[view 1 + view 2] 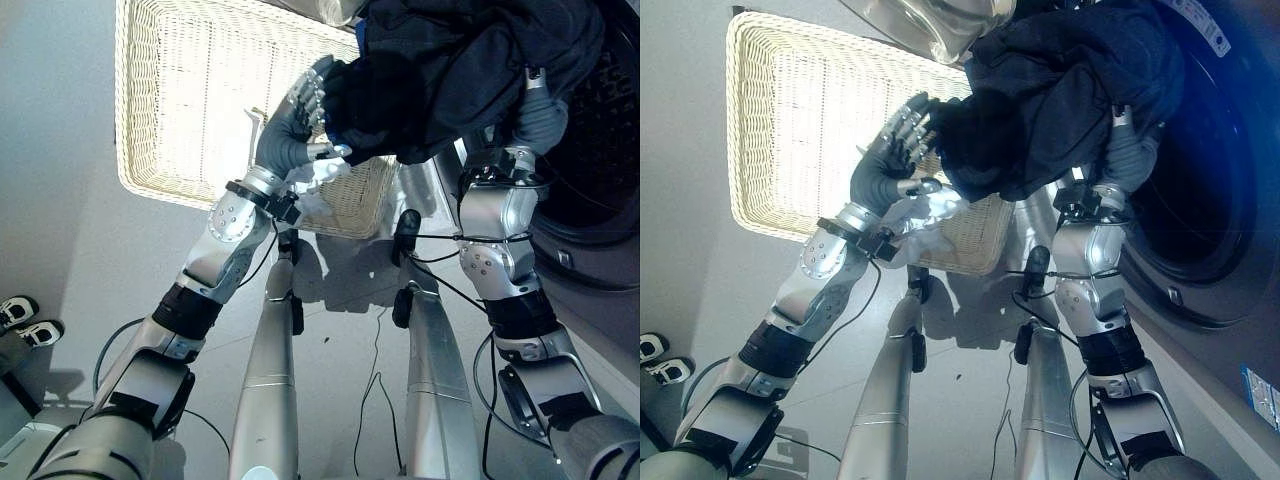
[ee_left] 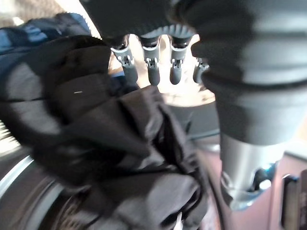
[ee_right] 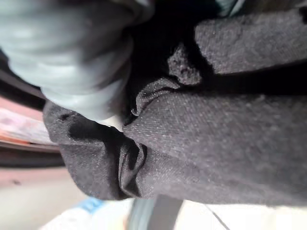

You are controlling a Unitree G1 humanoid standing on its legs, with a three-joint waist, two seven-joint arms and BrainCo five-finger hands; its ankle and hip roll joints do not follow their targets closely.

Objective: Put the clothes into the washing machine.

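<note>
— How many things were there, counted?

— One bundle of dark clothes (image 1: 1060,90), one white wicker basket (image 1: 790,130), one washing machine (image 1: 1210,180), and a small white cloth (image 1: 915,225) at the basket's near rim. A pair of shoes (image 1: 25,320) stood on the floor (image 1: 60,150), well apart from everything.

— Where was the bundle?

— Held up between the two hands, over the basket's far right side and just beside the machine's round opening, not yet inside the drum.

— And the hands?

— The left hand (image 1: 895,150) lay flat against the bundle's left side, fingers (image 2: 152,67) straight and spread. The right hand (image 1: 540,115) was buried under the cloth on the other side; I could not tell how its fingers stood.

— What was in the basket?

— Its woven bottom showed bare; the white cloth lay at the rim, and I could not tell whether inside or on it.

— Any room to move?

— Bare floor lay left of the basket.
</note>
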